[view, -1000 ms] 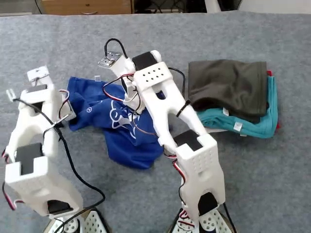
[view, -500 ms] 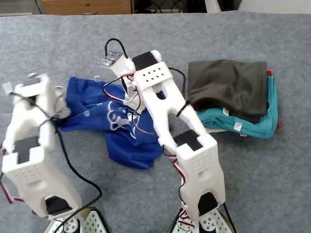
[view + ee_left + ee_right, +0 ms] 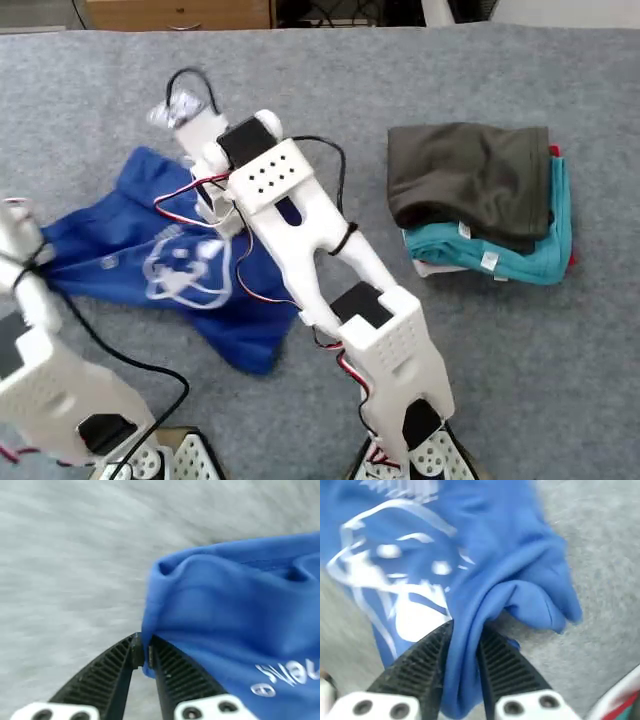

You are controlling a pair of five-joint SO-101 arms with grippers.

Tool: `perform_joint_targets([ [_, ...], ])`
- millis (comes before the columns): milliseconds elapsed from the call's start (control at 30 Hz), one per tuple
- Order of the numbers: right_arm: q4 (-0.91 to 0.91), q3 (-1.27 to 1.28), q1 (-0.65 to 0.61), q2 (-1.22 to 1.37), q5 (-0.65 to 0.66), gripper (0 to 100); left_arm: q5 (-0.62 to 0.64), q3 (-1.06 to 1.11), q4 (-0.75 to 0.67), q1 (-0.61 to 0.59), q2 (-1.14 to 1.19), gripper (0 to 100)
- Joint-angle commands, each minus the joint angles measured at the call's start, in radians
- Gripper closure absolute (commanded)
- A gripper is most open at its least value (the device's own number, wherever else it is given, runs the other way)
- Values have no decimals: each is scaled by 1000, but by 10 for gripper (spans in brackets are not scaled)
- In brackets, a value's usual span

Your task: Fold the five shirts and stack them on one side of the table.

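A blue shirt [image 3: 170, 270] with a white print lies stretched across the left half of the grey table. My left gripper [image 3: 143, 656] is shut on an edge of the blue shirt [image 3: 235, 615], at the far left in the high view, where its arm [image 3: 30, 300] stands. My right gripper [image 3: 465, 645] is shut on a bunched fold of the blue shirt [image 3: 470, 570]; its arm [image 3: 290, 210] reaches over the shirt's far side. A stack of folded shirts [image 3: 480, 200], dark olive on top of teal, sits at the right.
The grey carpet-like table [image 3: 560, 380] has open room at the front right and along the far side. A wooden cabinet [image 3: 180, 12] stands beyond the far edge. Cables [image 3: 130, 360] trail from the left arm.
Both arms have swung left, pulling the blue shirt with them. The shirt has spread out from a crumpled heap into a wider, flatter shape.
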Motion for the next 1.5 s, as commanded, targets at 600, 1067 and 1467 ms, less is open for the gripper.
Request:
perform_joint_targets([
  [600,8,38,-43,-19,-38,955,-537,41,127,-567,-132,971],
  [1067,-190,41,-5,-5,-46,634,-853,-33,130,-731,-132,971],
  [1467,9,-309,166,245,-46,805,-838,-107,130,-880,-132,971],
])
